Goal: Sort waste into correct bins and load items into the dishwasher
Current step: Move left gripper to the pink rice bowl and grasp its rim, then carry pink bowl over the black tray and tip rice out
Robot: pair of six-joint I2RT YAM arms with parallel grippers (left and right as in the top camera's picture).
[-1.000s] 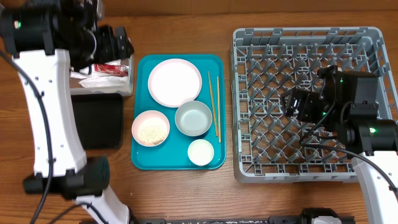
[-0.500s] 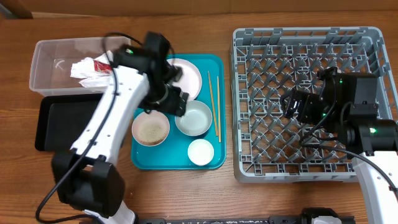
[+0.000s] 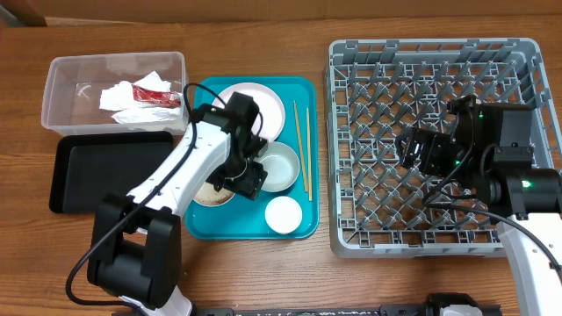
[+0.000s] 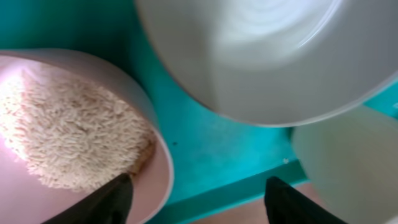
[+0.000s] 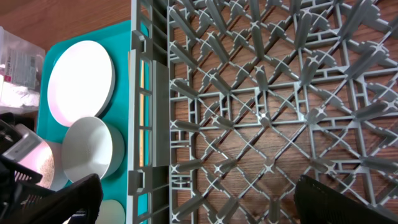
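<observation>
The left gripper [image 4: 198,200] hangs spread over the rice bowl [image 4: 163,168], one finger inside its rim. The right gripper [image 5: 196,202] is spread wide above the dish rack [image 5: 261,112].

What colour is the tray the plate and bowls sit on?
The serving tray is teal, clearest in the overhead view.
</observation>
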